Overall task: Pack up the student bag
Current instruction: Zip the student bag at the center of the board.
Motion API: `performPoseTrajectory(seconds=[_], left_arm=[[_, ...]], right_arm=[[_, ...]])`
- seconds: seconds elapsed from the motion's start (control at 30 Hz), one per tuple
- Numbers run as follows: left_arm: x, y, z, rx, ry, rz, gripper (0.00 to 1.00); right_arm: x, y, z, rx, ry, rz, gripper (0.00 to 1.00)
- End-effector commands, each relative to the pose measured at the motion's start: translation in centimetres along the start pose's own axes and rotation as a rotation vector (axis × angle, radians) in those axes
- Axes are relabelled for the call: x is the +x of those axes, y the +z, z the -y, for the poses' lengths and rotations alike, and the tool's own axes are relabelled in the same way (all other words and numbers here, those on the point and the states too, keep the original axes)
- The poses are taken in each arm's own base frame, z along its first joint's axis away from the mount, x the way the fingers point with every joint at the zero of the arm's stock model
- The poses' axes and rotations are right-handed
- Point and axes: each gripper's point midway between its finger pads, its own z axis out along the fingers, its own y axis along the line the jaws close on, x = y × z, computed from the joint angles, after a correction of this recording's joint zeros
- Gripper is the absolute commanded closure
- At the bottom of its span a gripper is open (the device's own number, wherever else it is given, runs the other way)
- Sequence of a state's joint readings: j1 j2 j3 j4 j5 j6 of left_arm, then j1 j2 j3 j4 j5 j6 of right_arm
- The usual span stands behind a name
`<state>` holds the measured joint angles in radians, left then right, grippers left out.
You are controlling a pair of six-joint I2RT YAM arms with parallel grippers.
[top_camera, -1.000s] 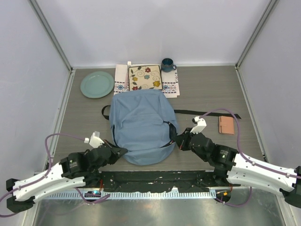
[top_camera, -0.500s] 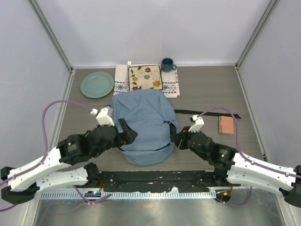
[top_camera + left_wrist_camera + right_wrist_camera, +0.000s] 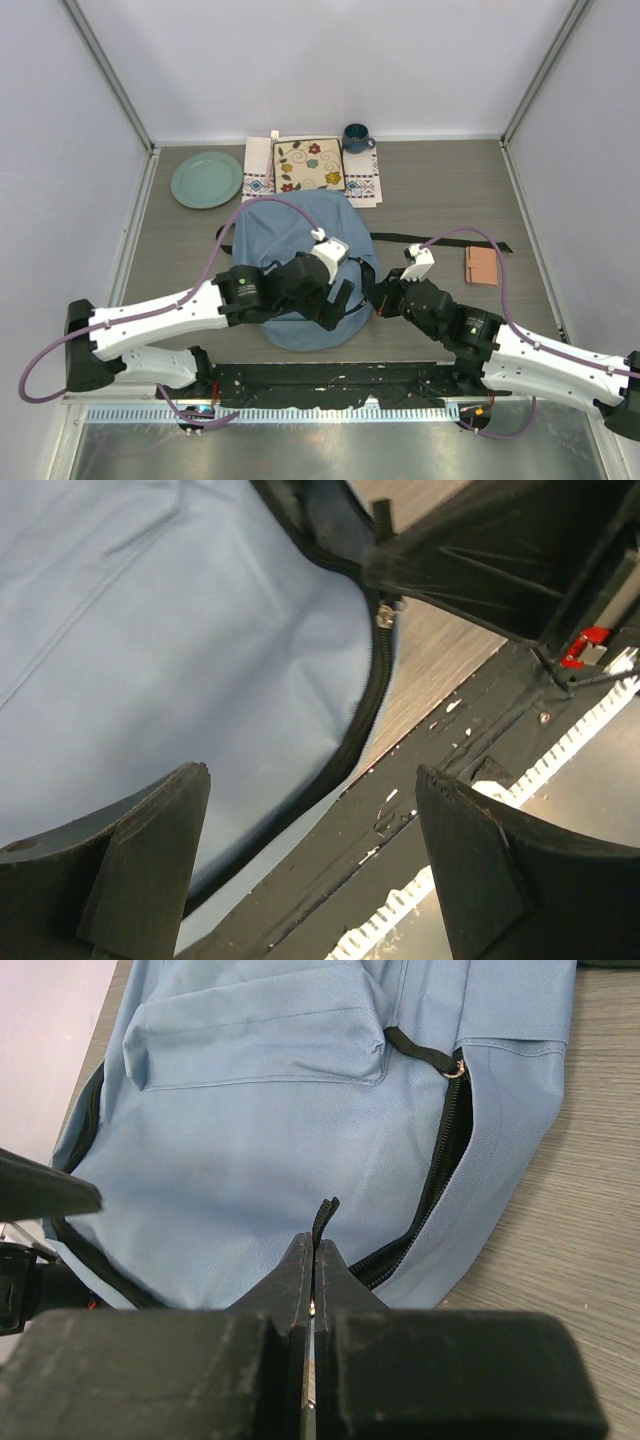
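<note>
Left gripper point(image 3: 340, 295) swung to frame centre over the light-blue backpack point(image 3: 290, 225).
Its jaws stood wide; right gripper point(image 3: 312, 1252) pinched a black pull tab point(image 3: 326, 1210).

On your table point(image 3: 440, 190), by the far edge, a green plate point(image 3: 207, 179) sits left of a white embroidered cloth mat point(image 3: 262, 170) bearing a square floral piece point(image 3: 309, 164), perhaps a tile or book. A blue mug point(image 3: 355, 137) stands at the mat's far right corner. A small brown flat item point(image 3: 481, 266) lies further right.
</note>
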<state>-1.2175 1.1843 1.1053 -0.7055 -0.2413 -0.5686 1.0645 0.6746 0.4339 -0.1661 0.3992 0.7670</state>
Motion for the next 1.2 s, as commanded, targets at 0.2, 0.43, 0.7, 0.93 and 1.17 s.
performPoseTrajectory(seconds=[0.2,0.43,0.7,0.93,1.17], left_arm=[[-0.2,3.9,4.6,0.075,0.192,0.039,0.14],[0.7,5.9,4.2,0.028,0.224,0.054,0.17],[3.7,7.9,3.8,0.011,0.217,0.015,0.51],[6.2,8.0,3.6,0.042,0.118,0.029,1.0],[9.6,8.0,4.1,0.033,0.066,0.018,1.0]], right_arm=[[-2.9,-0.2,-1.2,-0.007,0.059,0.095,0.99],[-3.0,-0.3,-1.1,-0.004,0.065,0.098,0.99],[-3.0,-0.2,-0.9,-0.001,0.076,0.106,0.99],[-2.8,0.4,-0.1,0.051,0.08,0.108,0.99],[-4.5,1.7,1.9,0.168,0.062,0.145,0.99]])
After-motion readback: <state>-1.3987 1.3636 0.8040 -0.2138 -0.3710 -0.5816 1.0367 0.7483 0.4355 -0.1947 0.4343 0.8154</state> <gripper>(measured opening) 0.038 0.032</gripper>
